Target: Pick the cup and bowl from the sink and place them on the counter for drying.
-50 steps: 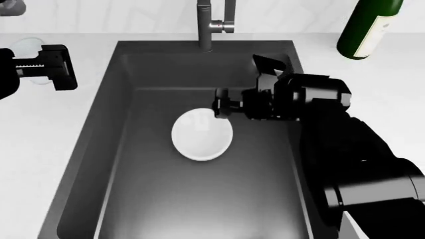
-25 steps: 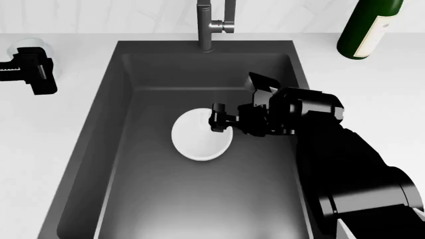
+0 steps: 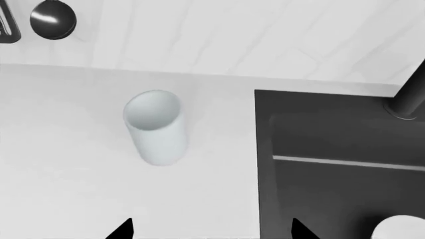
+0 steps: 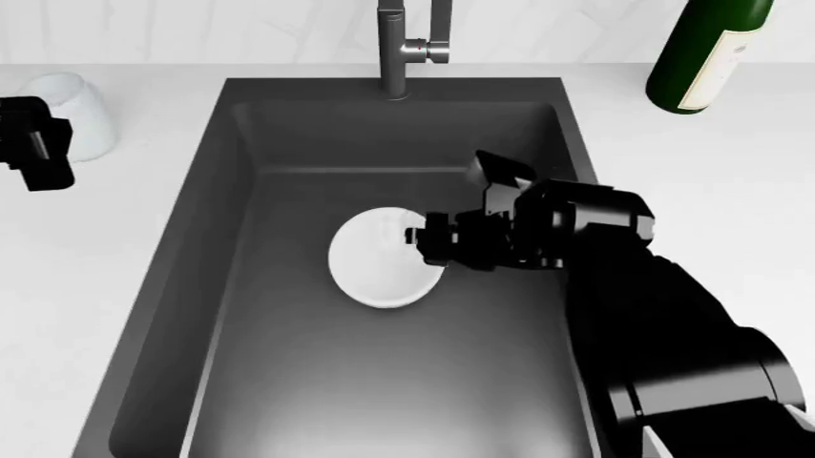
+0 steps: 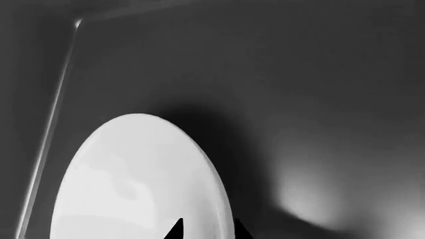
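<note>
The white cup [image 4: 74, 114] stands upright on the white counter [image 4: 114, 286] left of the dark sink [image 4: 305, 382]; it also shows in the left wrist view [image 3: 154, 127]. My left gripper [image 4: 36, 145] is open and empty, drawn back from the cup, which is clear of its fingertips [image 3: 123, 230]. The white bowl [image 4: 376, 262] lies on the sink floor. My right gripper [image 4: 429, 239] is at the bowl's right rim. In the right wrist view [image 5: 207, 230] its jaws stand narrow astride the rim of the bowl [image 5: 133, 184].
A grey faucet [image 4: 401, 48] rises at the sink's back edge. A tall green wine bottle [image 4: 707, 52] stands on the counter at the back right. A dark round utensil [image 3: 53, 19] hangs on the wall behind the cup.
My left gripper has pulled back to the left, away from the cup standing on the counter. My right gripper has dropped onto the bowl's right rim and its jaws have narrowed.
</note>
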Motion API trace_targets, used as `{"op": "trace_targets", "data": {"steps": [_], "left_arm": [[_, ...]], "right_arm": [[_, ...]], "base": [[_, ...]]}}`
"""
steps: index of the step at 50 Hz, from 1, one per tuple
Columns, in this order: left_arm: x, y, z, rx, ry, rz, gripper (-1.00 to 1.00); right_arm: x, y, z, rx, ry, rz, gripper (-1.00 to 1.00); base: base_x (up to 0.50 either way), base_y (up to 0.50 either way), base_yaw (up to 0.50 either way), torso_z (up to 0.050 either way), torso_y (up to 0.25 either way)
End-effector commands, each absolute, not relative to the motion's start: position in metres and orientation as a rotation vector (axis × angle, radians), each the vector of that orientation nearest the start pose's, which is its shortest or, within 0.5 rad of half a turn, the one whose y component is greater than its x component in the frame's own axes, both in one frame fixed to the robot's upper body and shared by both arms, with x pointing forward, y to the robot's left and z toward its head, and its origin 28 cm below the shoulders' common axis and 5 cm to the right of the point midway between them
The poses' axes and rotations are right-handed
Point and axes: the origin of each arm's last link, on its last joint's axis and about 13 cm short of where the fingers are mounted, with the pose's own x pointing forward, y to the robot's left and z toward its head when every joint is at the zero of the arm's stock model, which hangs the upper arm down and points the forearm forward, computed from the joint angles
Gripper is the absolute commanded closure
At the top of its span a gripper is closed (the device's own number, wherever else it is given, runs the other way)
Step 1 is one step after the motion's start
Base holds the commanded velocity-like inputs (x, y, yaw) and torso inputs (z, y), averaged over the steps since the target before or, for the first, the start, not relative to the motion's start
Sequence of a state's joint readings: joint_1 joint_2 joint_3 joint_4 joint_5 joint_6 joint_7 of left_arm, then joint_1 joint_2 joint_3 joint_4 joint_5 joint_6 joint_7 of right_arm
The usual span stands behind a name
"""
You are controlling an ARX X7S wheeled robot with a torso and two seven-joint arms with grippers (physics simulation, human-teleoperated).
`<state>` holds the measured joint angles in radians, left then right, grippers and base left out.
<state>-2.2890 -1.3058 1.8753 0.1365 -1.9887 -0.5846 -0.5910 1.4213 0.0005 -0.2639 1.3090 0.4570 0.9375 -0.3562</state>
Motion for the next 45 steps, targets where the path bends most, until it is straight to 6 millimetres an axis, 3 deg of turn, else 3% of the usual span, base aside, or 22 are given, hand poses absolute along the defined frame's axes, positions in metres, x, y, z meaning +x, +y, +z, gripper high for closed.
{"op": "trace_targets", "data": {"steps": [1, 9, 18, 28, 45], "left_arm": [[0.222, 0.356, 0.339, -0.056, 0.271, 0.09, -1.0], [0.222, 0.356, 0.339, -0.062, 0.267, 0.104, -1.0], [0.223, 0.356, 0.338, -0.074, 0.238, 0.087, -1.0], [0.225, 0.356, 0.337, -0.042, 0.122, 0.089, -1.0], [0.224, 0.356, 0.337, -0.037, 0.134, 0.085, -1.0]], "right_arm": [[0.402, -0.076, 0.19, 0.291, 0.773, 0.489, 1.0], [0.404, -0.076, 0.197, 0.282, 0.754, 0.499, 1.0], [0.408, -0.078, 0.218, 0.269, 0.697, 0.511, 1.0], [0.409, -0.085, 0.222, 0.271, 0.681, 0.503, 1.0], [0.409, -0.087, 0.219, 0.292, 0.688, 0.514, 1.0]], "base": [[0.0, 0.0, 0.0, 0.0, 0.0], [0.0, 0.0, 0.0, 0.0, 0.0], [0.0, 0.0, 0.0, 0.0, 0.0], [0.0, 0.0, 0.0, 0.0, 0.0], [0.0, 0.0, 0.0, 0.003, 0.234]]}}
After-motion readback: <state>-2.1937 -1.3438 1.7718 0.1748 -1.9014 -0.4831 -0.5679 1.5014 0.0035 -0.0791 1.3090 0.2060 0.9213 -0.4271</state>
